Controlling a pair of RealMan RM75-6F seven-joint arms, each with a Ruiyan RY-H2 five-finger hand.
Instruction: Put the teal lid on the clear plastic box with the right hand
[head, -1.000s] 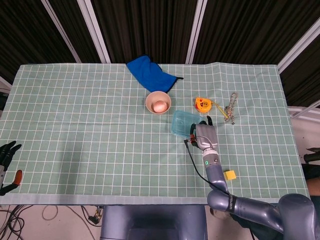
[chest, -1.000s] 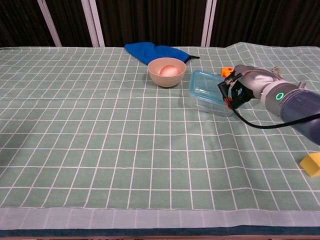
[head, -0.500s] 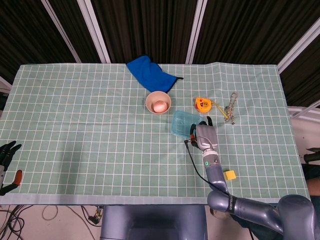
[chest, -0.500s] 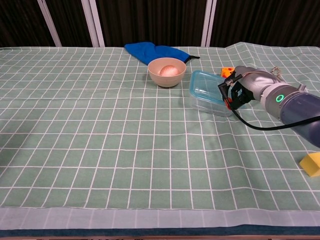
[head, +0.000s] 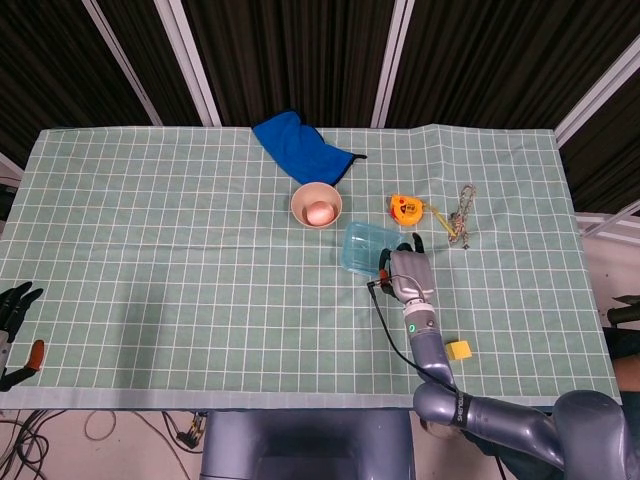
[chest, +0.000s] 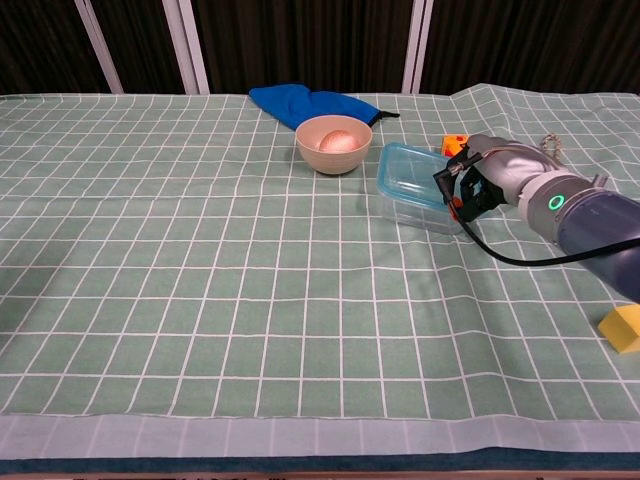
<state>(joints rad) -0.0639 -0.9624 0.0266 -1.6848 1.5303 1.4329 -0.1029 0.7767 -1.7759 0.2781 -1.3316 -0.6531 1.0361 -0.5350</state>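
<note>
Sitting on the clear plastic box (chest: 420, 205), teal lid (chest: 416, 165) looks roughly in place, just left of the right hand (chest: 478, 182), which touches the box's right end. Grip hidden, can't tell. Left hand (head: 12, 312) idle, well apart, fingers spread.

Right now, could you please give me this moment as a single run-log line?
stage: lid placement | teal lid on clear plastic box | right hand at box's right side, grip unclear | left hand idle at table edge
</note>
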